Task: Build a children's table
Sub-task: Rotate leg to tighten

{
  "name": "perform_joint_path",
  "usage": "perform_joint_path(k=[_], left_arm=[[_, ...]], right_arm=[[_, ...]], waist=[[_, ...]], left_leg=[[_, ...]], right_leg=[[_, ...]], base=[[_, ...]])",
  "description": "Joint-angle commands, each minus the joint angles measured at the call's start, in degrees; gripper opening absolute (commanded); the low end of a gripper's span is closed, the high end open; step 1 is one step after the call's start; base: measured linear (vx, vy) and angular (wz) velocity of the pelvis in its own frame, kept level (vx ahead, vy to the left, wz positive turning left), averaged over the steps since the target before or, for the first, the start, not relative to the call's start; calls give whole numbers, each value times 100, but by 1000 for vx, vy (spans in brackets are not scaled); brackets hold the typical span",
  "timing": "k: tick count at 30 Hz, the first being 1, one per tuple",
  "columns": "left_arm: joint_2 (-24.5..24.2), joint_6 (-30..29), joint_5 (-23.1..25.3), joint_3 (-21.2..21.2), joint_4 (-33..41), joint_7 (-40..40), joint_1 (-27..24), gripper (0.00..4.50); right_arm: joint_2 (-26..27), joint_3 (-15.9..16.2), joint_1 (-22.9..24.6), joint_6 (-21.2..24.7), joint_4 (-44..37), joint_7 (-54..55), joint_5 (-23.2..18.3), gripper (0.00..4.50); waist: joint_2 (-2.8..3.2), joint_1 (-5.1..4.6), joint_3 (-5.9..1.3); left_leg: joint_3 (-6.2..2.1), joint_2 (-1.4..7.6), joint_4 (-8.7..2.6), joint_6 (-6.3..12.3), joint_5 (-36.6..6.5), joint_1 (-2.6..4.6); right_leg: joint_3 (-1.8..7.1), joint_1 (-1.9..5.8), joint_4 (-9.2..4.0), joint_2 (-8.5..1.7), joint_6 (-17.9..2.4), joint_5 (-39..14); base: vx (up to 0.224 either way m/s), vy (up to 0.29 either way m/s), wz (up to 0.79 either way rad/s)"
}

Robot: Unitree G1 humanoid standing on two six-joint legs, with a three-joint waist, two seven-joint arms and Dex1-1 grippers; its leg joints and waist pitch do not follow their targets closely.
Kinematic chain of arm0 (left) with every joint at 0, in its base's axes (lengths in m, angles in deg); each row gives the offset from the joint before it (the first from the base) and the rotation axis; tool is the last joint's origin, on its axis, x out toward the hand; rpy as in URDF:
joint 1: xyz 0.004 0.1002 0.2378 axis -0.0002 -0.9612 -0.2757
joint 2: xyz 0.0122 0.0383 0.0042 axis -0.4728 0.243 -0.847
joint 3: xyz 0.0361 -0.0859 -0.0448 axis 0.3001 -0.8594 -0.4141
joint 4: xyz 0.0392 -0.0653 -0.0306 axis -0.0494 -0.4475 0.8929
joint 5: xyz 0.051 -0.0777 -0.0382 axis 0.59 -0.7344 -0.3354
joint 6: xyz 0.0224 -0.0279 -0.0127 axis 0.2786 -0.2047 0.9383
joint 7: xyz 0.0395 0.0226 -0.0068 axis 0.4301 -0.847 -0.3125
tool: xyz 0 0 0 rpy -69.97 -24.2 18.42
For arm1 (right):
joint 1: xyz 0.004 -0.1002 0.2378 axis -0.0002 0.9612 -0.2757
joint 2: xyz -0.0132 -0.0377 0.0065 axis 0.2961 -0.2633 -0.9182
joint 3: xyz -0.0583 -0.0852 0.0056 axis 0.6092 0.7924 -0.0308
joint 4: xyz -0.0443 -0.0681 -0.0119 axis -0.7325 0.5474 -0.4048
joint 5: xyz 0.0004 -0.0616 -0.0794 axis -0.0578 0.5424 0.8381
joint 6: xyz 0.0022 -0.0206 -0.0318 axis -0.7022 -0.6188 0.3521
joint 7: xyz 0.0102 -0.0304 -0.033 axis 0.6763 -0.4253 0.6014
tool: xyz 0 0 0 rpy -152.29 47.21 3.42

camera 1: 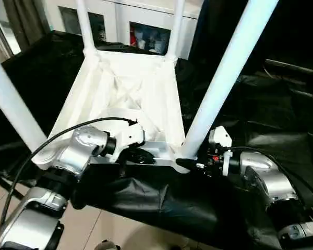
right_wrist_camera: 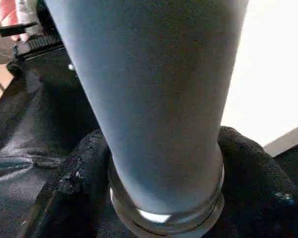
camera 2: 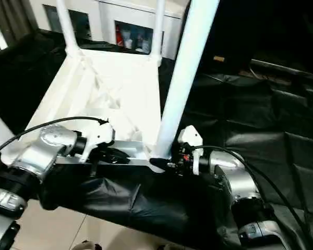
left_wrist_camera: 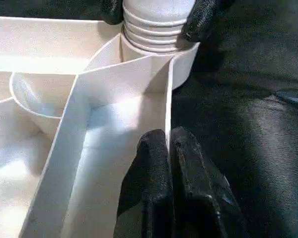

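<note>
Seemingly light, stiff and slick, the children's table [camera 1: 125, 88] was best held low: the left gripper [left_wrist_camera: 169, 148] pinched its rim [left_wrist_camera: 167, 114] while the right gripper [right_wrist_camera: 159, 178] straddled the near leg [camera 1: 224, 83] at its base.

Home-like room: white glass-door cabinet [camera 1: 146, 26], curtain [camera 1: 23, 21], tiled floor [camera 1: 94, 229].

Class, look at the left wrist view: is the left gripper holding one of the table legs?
No, the left gripper is shut on the table top's thin side wall.
</note>
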Motion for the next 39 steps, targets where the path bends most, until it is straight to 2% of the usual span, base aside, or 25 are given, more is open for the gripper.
perform_joint_path(k=[1,3,4,6,7,8,9,10,11,12,14,15,16,18,19,21,23,25,26,27,28,30,31,36,39], left_arm=[[205,-106,138,-20,-209,-649,57,0],[302,-134,172,-32,-256,-831,85,0],[599,-191,327,-11,-461,-1385,204,0],[794,-229,406,4,-617,-1711,291,0],[1253,-304,531,40,-968,-2356,498,0],[1253,-304,531,40,-968,-2356,498,0],[1253,-304,531,40,-968,-2356,498,0],[1363,-317,561,45,-1055,-2501,547,0],[1396,-318,561,47,-1071,-2521,558,0],[1566,-327,558,58,-1154,-2621,615,0],[1759,-305,555,88,-1237,-2664,672,0],[1818,-283,569,118,-1268,-2660,694,0],[1887,-257,587,153,-1303,-2656,719,0],[1952,-224,604,189,-1337,-2618,743,0],[1837,-187,628,217,-1286,-2418,717,0],[1697,-152,622,206,-1250,-2212,693,0],[1569,-151,568,193,-1174,-2012,661,0],[1387,-116,491,172,-1078,-1717,623,0],[1204,-37,394,140,-970,-1340,580,0],[1204,-37,394,140,-970,-1340,580,0],[1120,-15,347,125,-910,-1161,557,0],[1036,1,309,122,-846,-1000,533,0],[829,39,213,138,-690,-576,473,0],[317,-70,-31,171,-279,438,329,0],[160,-91,-59,191,-263,660,327,0]], right_arm=[[142,-50,102,74,-8,429,76,276],[231,-119,115,116,40,742,129,275],[579,-300,59,164,291,1679,249,274],[774,-379,-32,164,480,2228,334,274],[1140,-479,-338,153,1029,3595,645,274],[1140,-479,-338,153,1029,3595,645,274],[1140,-479,-338,153,1029,3595,645,273],[1220,-497,-411,152,1156,3920,724,273],[1248,-499,-431,156,1178,3960,724,273],[1397,-508,-532,177,1292,4165,723,273],[1558,-431,-635,133,1364,4199,757,273],[1606,-378,-665,92,1364,4171,788,329],[1662,-317,-701,45,1365,4139,823,329],[1710,-278,-726,-49,1318,3996,831,348],[1549,-242,-721,-274,1237,3654,866,360],[1354,-223,-718,-453,1203,3305,854,387],[1180,-223,-690,-479,1110,2928,732,387],[911,-173,-598,-437,888,2282,536,387],[629,-102,-486,-410,641,1628,400,387],[629,-102,-486,-410,641,1628,400,387],[514,-78,-433,-388,523,1349,340,387],[417,-72,-381,-306,397,1099,247,387],[212,-63,-287,-132,152,642,85,387],[-254,36,-100,58,-263,-235,-79,387],[-395,158,-36,40,-297,-486,-50,387]], waist=[[0,8,-339],[-2,-2,-319],[-7,-11,-312],[-5,-51,-309],[38,-49,-301],[20,-107,-275],[6,-110,-281],[-1,-98,-295],[1,-113,-280],[67,-124,-272],[44,-168,-290],[49,-170,-294],[95,-173,-304],[93,-166,-321],[85,-161,-324],[66,-147,-347],[72,-133,-342],[40,-102,-350],[46,-85,-352],[41,-63,-360],[47,-53,-363],[59,-4,-377],[56,27,-385],[77,42,-392],[87,80,-386]], left_leg=[[-38,156,-355,202,-1261,91],[-53,151,-372,73,-1560,104],[-60,144,-377,0,-1710,112],[-90,126,-389,-133,-1944,114],[-108,132,-398,-193,-1973,121],[-112,105,-392,-282,-2184,141],[-130,90,-382,-293,-2266,149],[-135,88,-371,-202,-2261,136],[-136,91,-368,-148,-2311,147],[-138,76,-369,-129,-2392,151],[-166,70,-380,-135,-2477,136],[-171,77,-388,-121,-2471,137],[-174,94,-409,-106,-2460,134],[-163,102,-419,-111,-2440,132],[-153,109,-421,-76,-2390,111],[-135,119,-413,-11,-2233,91],[-113,117,-406,85,-2105,78],[-92,114,-377,195,-1981,72],[-89,116,-377,236,-1936,78],[-89,124,-368,276,-1862,75],[-72,130,-365,329,-1703,66],[-71,147,-361,346,-1428,65],[-72,152,-358,384,-1317,69],[-53,178,-341,475,-1017,74],[-18,179,-331,465,-1013,97]], right_leg=[[215,248,-302,-272,-1297,-1129],[216,222,-354,-275,-1162,-1620],[220,199,-387,-277,-1062,-1920],[214,173,-432,-278,-868,-2410],[212,169,-432,-287,-841,-2486],[191,119,-483,-272,-743,-2869],[169,139,-507,-280,-659,-3104],[172,154,-558,-306,-534,-3285],[168,116,-589,-292,-488,-3333],[169,89,-599,-289,-480,-3400],[120,131,-624,-275,-390,-3503],[117,140,-625,-275,-398,-3454],[119,146,-619,-272,-458,-3226],[125,149,-597,-262,-570,-2897],[144,163,-547,-259,-724,-2550],[158,190,-505,-265,-848,-2170],[168,208,-479,-266,-959,-1926],[172,231,-466,-276,-1016,-1896],[171,234,-472,-280,-1027,-1866],[170,254,-461,-281,-1044,-1790],[178,242,-433,-274,-1103,-1588],[176,266,-382,-282,-1223,-1262],[173,285,-344,-271,-1291,-1064],[166,295,-232,-243,-1543,-343],[162,279,-226,-234,-1613,-296]], base=[[0,0,0],[0,0,0],[0,0,0],[0,0,0],[0,0,0],[-62,-1,-3],[-56,2,-3],[-56,2,-3],[0,0,0],[0,0,0],[0,0,0],[0,0,0],[0,0,0],[0,0,0],[0,0,0],[0,0,0],[0,0,0],[0,0,0],[0,0,0],[0,0,0],[0,0,0],[0,0,0],[0,0,0],[0,0,0],[0,0,0]])
